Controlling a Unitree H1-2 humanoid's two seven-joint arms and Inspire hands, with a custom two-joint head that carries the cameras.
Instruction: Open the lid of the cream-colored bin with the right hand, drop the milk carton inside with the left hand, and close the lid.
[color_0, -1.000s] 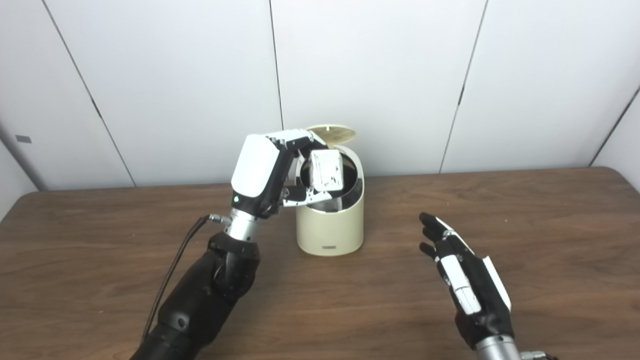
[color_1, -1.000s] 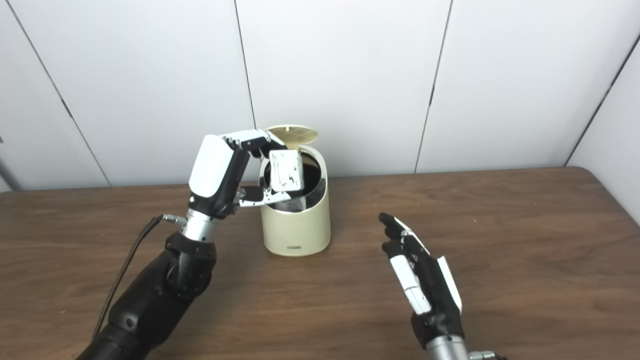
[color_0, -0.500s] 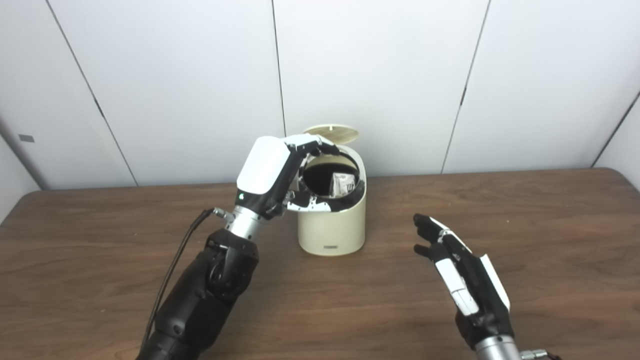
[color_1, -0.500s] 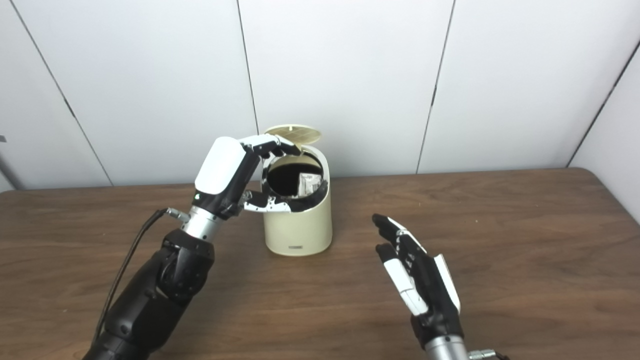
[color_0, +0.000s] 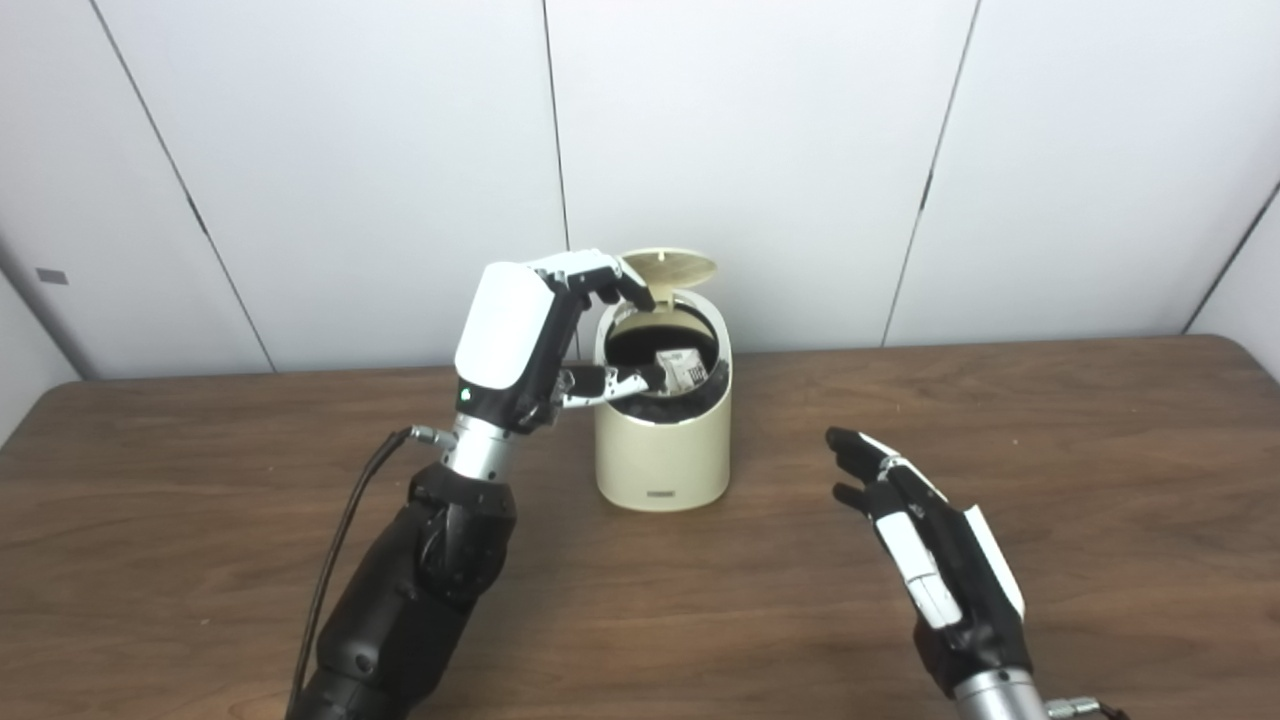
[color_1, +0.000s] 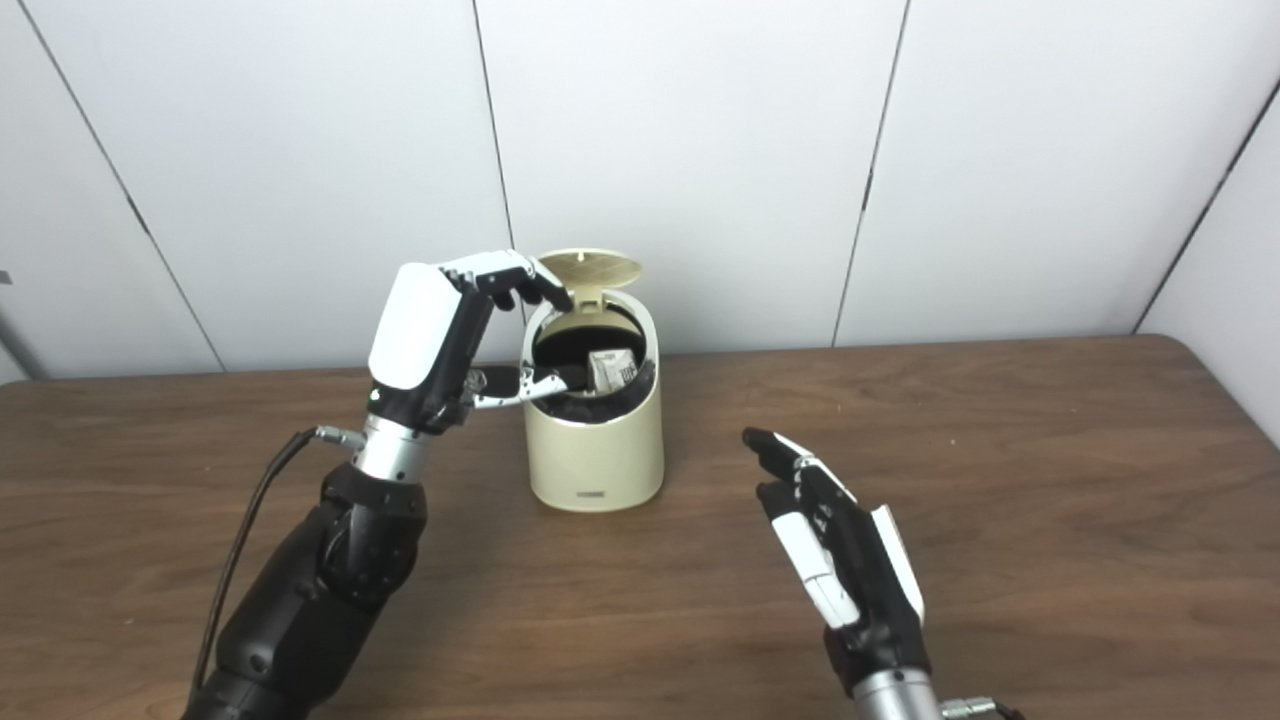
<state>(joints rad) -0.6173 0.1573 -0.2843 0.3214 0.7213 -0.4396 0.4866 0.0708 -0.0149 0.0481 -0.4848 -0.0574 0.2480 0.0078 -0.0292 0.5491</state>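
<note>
The cream-colored bin (color_0: 662, 450) stands at the back middle of the wooden table, its round lid (color_0: 668, 266) tipped up and open at the rear. The milk carton (color_0: 684, 368) lies inside the dark opening, only its top showing. My left hand (color_0: 530, 340) hovers just left of the bin's rim, closing, its fingers above and beside the opening and holding nothing. My right hand (color_0: 930, 560) hovers well above the table to the right of the bin, open with fingers stretched toward it, apart from it.
The brown wooden table (color_0: 1100, 480) runs wide to both sides. White wall panels (color_0: 750, 150) stand close behind the bin. A black cable (color_0: 345, 520) hangs from my left wrist.
The left hand let go of the milk carton, which dropped into the bin; the hand then drew back a little to the left. The right hand barely moved.
</note>
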